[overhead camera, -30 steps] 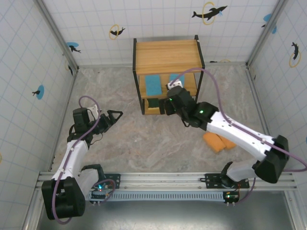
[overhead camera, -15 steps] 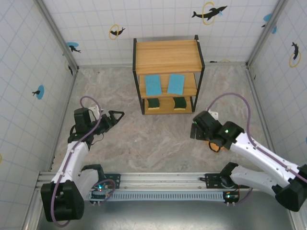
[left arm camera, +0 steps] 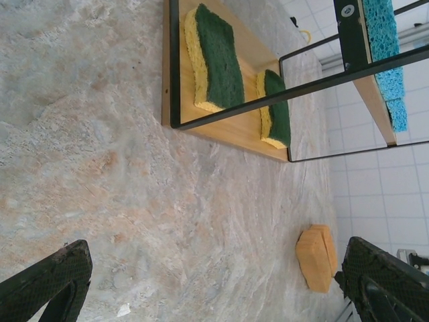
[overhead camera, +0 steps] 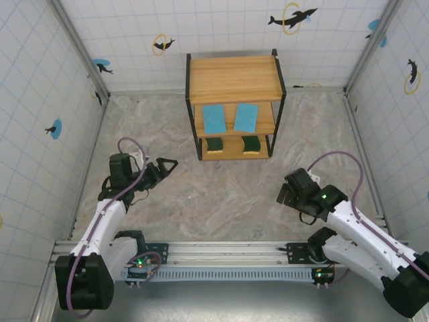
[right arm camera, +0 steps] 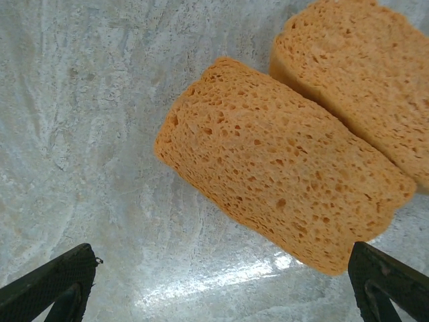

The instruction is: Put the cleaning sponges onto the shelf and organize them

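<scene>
Beneath spread right jaws: orange sponge [right arm camera: 281, 168].

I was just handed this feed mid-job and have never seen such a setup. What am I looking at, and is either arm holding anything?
Two robot arms are bolted at the table's near edge, each ending in a two-finger gripper. The wide picture looks down from above and behind them; the other two come from a camera on each wrist, its dark fingers at the bottom corners. The shelf stands at the far side, with two blue sponges on its middle board and two green sponges on the bottom board. Two orange sponges lie side by side on the table, under the right gripper. The left gripper faces the shelf. Both are open and hold nothing.
</scene>
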Controlling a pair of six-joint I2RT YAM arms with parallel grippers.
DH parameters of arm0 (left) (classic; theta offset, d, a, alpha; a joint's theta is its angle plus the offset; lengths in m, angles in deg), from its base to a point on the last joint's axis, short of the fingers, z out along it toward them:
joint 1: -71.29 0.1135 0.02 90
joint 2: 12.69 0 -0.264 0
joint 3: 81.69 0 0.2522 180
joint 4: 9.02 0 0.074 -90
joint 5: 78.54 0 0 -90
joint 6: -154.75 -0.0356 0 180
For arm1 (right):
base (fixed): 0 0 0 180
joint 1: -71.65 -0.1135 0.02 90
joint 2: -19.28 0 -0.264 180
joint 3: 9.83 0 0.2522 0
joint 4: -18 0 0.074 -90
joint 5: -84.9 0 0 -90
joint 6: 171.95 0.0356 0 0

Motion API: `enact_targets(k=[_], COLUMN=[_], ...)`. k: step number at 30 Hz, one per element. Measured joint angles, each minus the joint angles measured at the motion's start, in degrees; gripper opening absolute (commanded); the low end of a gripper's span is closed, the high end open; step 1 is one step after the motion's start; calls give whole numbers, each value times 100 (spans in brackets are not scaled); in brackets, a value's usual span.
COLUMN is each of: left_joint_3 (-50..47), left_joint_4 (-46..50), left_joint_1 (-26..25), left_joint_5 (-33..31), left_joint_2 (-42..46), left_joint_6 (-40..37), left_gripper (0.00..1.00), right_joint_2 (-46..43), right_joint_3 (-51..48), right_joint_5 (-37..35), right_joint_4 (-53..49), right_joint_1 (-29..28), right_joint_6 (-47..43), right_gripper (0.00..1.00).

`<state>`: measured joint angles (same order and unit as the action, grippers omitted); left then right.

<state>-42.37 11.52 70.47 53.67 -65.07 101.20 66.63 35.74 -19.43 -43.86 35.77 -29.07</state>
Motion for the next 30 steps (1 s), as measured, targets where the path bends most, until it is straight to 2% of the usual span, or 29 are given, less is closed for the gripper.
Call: enact_targets(k=[10,22,30], left_joint_3=[0,0,0], left_joint_4=[2,-2,-4], left_joint_1=[-101,-177,-177], left_joint_5=[-219,-337,-391], left_joint_2=[0,-35,-98], left_joint_6=[94,116,120], left_gripper=[98,98,98], right_joint_2=[761,1182,1755], right_joint_3=[-188,-188,-55], right_joint_5=[323,535,627], right_joint_4=[758,1864,2675], right_joint_1=[39,42,-319], right_joint_6=[-201,-409,-426], right_gripper=[99,100,100])
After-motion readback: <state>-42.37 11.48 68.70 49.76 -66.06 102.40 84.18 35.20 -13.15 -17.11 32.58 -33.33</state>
